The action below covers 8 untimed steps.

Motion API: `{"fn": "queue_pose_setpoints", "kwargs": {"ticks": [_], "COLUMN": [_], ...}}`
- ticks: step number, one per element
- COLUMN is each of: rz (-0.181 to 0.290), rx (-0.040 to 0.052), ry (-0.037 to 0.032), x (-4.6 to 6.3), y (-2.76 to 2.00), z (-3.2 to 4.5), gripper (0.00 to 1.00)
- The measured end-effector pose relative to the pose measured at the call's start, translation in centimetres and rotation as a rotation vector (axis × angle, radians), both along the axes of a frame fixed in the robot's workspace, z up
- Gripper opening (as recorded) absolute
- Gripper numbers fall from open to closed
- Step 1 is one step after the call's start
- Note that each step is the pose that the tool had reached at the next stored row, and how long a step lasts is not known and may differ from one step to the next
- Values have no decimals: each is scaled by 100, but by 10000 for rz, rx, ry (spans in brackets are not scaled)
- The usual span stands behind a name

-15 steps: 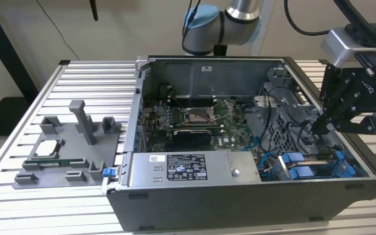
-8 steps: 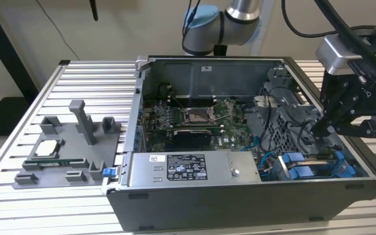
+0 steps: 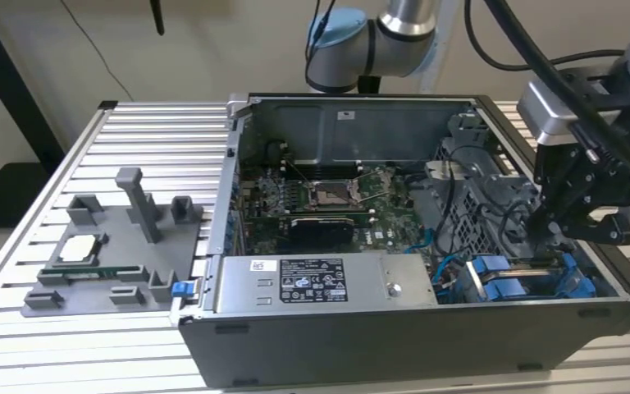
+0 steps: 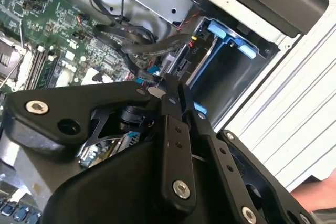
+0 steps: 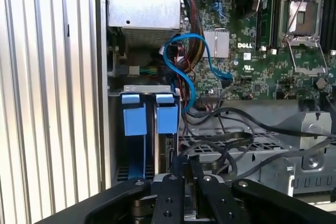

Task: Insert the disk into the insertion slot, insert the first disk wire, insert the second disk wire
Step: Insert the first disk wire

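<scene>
The gripper (image 3: pixel 553 234) is reaching down into the open computer case (image 3: pixel 403 345) at the exterior view's right, just above the blue drive carriers. In the second wrist view its jaws are pressed close together, and they seem to be pinching a dark cable connector (image 4: pixel 167 81) at the end of the disk (image 4: pixel 195 56), though the grip itself is partly hidden. The disk is sitting in the insertion slot (image 4: pixel 231 77), its blue carrier tabs (image 5: pixel 134 115) showing side by side in the first wrist view. A blue cable (image 5: pixel 181 56) is looping over the motherboard (image 3: pixel 326 197) nearby.

The case is lying on a ribbed aluminium surface (image 3: pixel 129 123), with a grey fixture tray (image 3: pixel 96 254) holding small parts at the exterior view's left. A pale wall is standing behind.

A white label (image 3: pixel 311 281) is lying on the power supply; its print is too small to read.
</scene>
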<state>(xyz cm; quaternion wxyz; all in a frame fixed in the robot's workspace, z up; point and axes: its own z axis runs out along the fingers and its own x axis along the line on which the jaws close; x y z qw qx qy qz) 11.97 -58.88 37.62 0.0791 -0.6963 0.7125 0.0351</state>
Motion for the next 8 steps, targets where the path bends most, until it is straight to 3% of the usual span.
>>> {"fn": "queue_pose_setpoints", "kwargs": {"ticks": [2,8], "rz": [0,-1], "rx": [3,0], "ry": [-69,-137], "x": [-11,-13], "y": [-13,-17], "z": [-24,-132], "gripper": [0,0]}}
